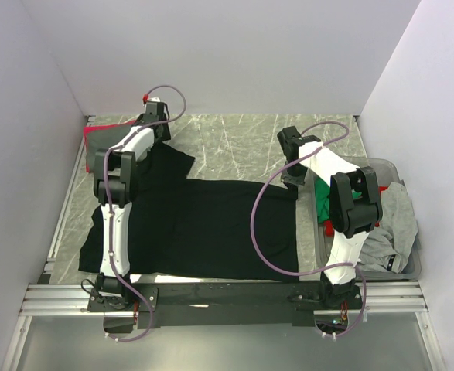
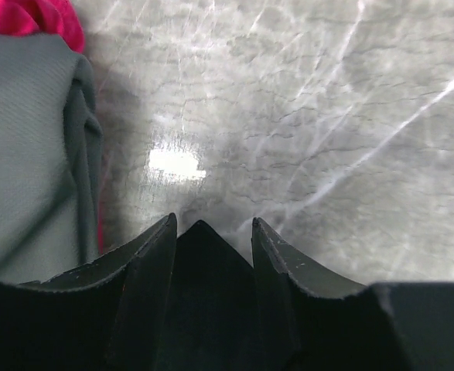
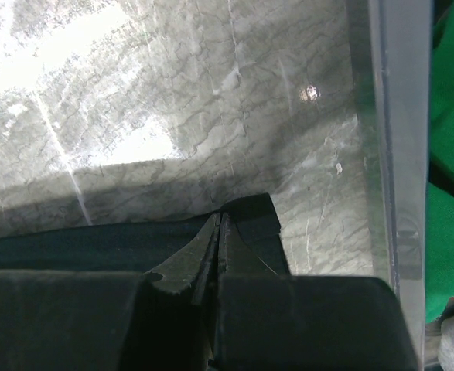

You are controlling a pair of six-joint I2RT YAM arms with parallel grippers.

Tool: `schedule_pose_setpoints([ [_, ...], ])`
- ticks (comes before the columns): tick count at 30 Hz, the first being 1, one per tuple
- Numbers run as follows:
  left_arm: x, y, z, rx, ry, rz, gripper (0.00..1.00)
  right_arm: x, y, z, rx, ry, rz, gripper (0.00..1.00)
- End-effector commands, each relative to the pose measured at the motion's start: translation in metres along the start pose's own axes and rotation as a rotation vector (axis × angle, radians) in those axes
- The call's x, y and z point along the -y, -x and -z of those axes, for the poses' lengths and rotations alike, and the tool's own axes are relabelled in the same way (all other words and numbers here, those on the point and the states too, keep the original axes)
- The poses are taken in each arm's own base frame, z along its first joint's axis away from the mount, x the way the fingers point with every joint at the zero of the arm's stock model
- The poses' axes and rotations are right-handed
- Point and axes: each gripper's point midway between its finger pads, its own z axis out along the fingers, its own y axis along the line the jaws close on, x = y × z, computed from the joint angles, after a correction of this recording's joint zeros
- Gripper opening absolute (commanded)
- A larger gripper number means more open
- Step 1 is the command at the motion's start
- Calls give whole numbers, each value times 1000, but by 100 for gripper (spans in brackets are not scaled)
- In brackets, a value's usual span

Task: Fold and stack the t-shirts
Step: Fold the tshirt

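Left wrist view: your left gripper (image 2: 213, 221) stands parted around a peak of the black t-shirt (image 2: 203, 297). Your right gripper (image 3: 219, 219) is pinched tight on its edge.

Grey white-veined tabletop (image 1: 234, 143), black t-shirt (image 1: 203, 224), green shirt (image 3: 452, 116), grey shirt (image 2: 25, 154), seemingly a red shirt (image 2: 45, 19).

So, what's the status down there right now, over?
Left pincer open, straddling a tip of the black t-shirt. Right pincer shut on its hem corner. Shirt flat, unfolded. Bin wall close alongside.
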Motion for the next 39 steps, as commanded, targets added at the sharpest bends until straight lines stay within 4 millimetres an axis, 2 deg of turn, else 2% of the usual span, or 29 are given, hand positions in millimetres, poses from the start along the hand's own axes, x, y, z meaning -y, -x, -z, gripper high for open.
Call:
schedule_pose_setpoints([
  [1,0,23,3,54,12,-1,49,5,2,17,28,11,9,0],
  [10,-5,10,-3,-3,40,8,46,5,3,17,31,14,5,0],
  [14,-6,8,-4,-14,45,10,37,2,4,17,30,22,6,0],
  [16,-8,2,-5,-34,55,9,36,1,5,18,30,28,3,0],
  [28,-14,2,-10,-50,83,23,47,0,2,19,26,40,1,0],
  [31,-12,-2,-10,-63,67,14,38,0,2,20,28,42,-3,0],
  [32,-12,-3,-10,-65,64,12,30,0,2,20,27,41,-4,0],
  [34,-11,-5,-10,-76,56,4,21,0,3,21,31,44,-7,0],
  [35,-11,-6,-10,-79,57,2,12,0,3,21,30,43,-8,0],
  [37,-10,-8,-10,-85,51,1,0,-1,4,22,33,47,-11,0],
  [39,-8,-8,-8,-88,37,1,0,-2,6,24,39,50,-10,0],
])
